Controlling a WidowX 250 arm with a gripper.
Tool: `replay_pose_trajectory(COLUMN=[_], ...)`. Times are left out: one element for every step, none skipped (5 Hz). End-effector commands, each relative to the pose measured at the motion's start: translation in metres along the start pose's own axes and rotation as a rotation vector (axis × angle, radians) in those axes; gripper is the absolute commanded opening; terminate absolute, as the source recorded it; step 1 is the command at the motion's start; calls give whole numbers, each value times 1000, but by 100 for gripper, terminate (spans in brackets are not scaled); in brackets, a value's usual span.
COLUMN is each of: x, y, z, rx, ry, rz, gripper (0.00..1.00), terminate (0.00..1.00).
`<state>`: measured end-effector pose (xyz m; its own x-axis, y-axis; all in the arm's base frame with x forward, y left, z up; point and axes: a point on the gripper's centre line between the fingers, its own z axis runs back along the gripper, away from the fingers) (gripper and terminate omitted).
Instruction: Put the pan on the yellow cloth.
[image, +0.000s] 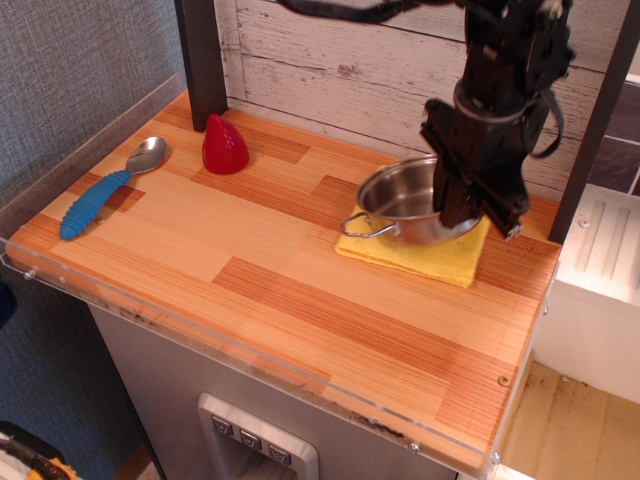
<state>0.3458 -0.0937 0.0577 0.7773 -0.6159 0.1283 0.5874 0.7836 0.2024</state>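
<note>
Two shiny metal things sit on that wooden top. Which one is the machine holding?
The pan, at the right over the yellow cloth; the gripper clamps its rim. The spoon with the blue handle lies untouched at the far left.
</note>
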Motion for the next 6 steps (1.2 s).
replay_pose_trajectory(x=[-5, -19, -51, -90, -127, -138], y=[4, 30, 69, 97, 106, 99], z=[41, 65, 78, 68, 40, 31], rx=[-108, -213, -199, -126, -117, -128], ry=[-37, -43, -2, 74, 119, 122], rz=[12, 107, 297, 418, 422, 400], gripper=[100, 100, 100, 100, 100, 100], terminate=[0, 0, 0, 0, 0, 0])
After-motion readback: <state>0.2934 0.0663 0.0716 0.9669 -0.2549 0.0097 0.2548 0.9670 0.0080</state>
